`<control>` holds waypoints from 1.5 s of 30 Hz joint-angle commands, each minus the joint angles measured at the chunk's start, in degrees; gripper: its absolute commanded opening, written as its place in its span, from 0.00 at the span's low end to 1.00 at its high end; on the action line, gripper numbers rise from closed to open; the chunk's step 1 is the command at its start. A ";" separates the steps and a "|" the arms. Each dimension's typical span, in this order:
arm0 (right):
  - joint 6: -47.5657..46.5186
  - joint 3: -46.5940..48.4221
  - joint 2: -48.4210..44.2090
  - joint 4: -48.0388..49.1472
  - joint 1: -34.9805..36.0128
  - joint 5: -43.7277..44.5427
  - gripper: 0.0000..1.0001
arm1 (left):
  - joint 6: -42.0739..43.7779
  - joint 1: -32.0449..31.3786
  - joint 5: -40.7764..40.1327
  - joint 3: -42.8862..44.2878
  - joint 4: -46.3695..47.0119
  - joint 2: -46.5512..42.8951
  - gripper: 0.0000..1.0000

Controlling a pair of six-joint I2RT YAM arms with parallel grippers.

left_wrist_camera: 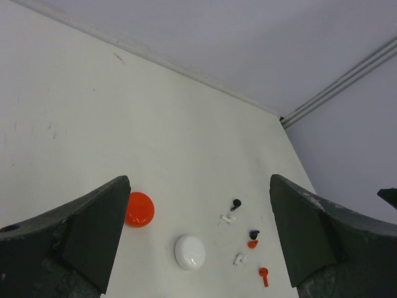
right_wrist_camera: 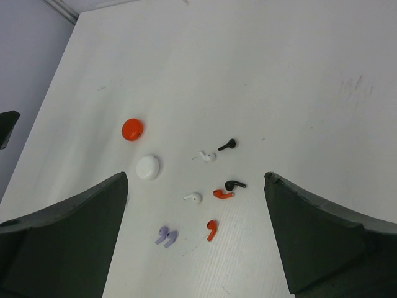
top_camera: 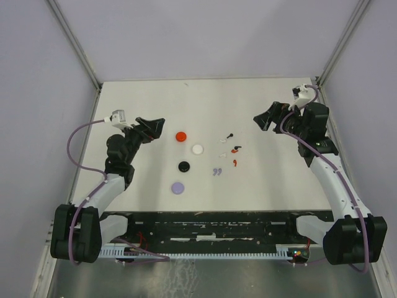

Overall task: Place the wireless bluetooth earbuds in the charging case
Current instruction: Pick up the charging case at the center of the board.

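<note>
The earbuds lie loose at mid-table: a black one (top_camera: pixel 230 135), a white one (top_camera: pixel 223 140), a black (right_wrist_camera: pixel 234 184) and red (right_wrist_camera: pixel 223 194) touching, another white (right_wrist_camera: pixel 193 198), another red (right_wrist_camera: pixel 211 229) and a lavender pair (right_wrist_camera: pixel 166 236). To their left lie round closed cases: red (top_camera: pixel 180 135), white (top_camera: pixel 197 149), black (top_camera: pixel 184 166) and lavender (top_camera: pixel 178 187). My left gripper (top_camera: pixel 155 128) hovers open just left of the red case (left_wrist_camera: pixel 139 209). Open as well, my right gripper (top_camera: pixel 263 118) hangs to the right of the earbuds. Neither holds anything.
White walls with metal corner posts (top_camera: pixel 77 43) enclose the white table (top_camera: pixel 279 180) on three sides. Both arm bases and a black rail (top_camera: pixel 198 226) run along the near edge.
</note>
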 commanded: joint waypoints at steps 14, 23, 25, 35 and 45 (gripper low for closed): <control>-4.68 2.76 -0.25 -5.76 6.33 18.47 0.99 | 5.09 0.00 -4.76 2.41 -13.78 -6.33 0.99; -6.29 3.60 2.94 -9.55 9.71 21.99 0.99 | 6.90 -0.75 -3.81 5.26 -19.69 -5.67 0.99; -6.91 3.58 3.61 -9.84 11.86 23.66 0.99 | 7.47 -1.82 -4.03 5.69 -20.33 -4.79 0.99; -9.23 7.17 10.21 -10.17 23.06 26.77 1.00 | 9.20 -9.27 -9.92 8.33 -25.23 -2.30 0.99; -13.33 17.03 24.23 -11.40 35.05 31.05 0.97 | 9.80 -9.69 -11.68 8.98 -30.64 -2.84 0.99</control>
